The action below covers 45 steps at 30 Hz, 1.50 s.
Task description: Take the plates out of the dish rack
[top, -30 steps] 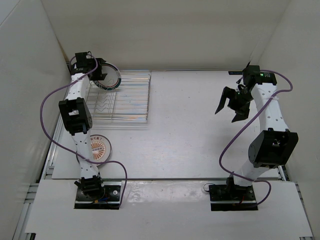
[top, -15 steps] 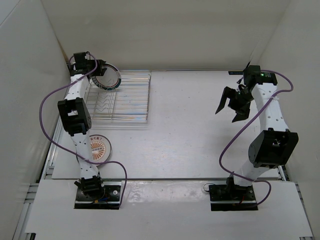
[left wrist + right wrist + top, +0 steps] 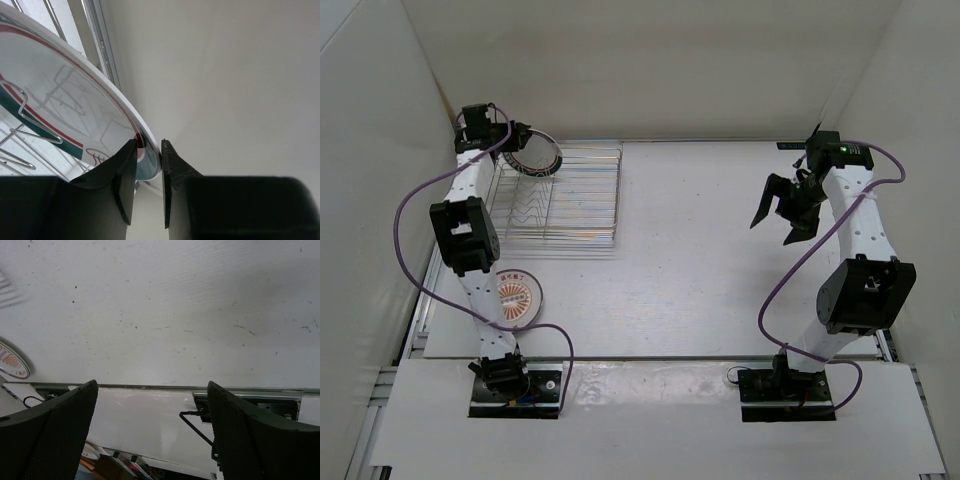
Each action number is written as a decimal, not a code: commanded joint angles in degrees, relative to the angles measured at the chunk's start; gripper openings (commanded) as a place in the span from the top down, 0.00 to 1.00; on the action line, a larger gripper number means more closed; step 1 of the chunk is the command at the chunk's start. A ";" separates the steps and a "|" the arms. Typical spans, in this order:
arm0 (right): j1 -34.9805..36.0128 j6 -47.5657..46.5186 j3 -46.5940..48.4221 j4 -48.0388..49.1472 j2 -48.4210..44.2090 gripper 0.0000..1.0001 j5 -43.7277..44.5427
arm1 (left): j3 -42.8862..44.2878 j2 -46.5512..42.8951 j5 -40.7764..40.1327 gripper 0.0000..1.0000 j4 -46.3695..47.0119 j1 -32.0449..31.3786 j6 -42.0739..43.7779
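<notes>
Against a second ago, the left gripper [image 3: 147,150] is sitting a little nearer the far-left corner, and the teal-and-red ringed plate [image 3: 60,100] it carries is tipped steeper, hanging over the far-left corner of the dish rack [image 3: 570,200]. Its jaws are pinching the plate's rim, nearly closed on it. The right gripper [image 3: 151,385] is holding where it was over the right side, spread wide and gripping nothing. The white bench [image 3: 700,260] is showing small dark specks, and plain white walls [image 3: 650,70] are closing it in. A sunburst plate [image 3: 515,295] is lying flat by the near-left corner. A faint orange patch at the rack's near edge may be another plate, though it is too blurred to tell.
</notes>
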 commanded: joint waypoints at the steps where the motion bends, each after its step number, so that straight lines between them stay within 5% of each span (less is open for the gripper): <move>1: -0.38 -0.45 0.32 -13.25 0.09 0.09 -1.02 | -2.72 -4.19 0.08 0.68 0.23 -0.12 0.38; 12: -0.38 -0.63 0.14 -13.25 0.00 0.09 -1.20 | -13.62 -10.17 1.93 0.75 6.64 -0.03 -2.51; 45: -0.38 -0.54 -0.21 -13.07 -0.52 0.09 -1.72 | -18.90 -20.80 5.89 0.92 10.52 0.76 -14.91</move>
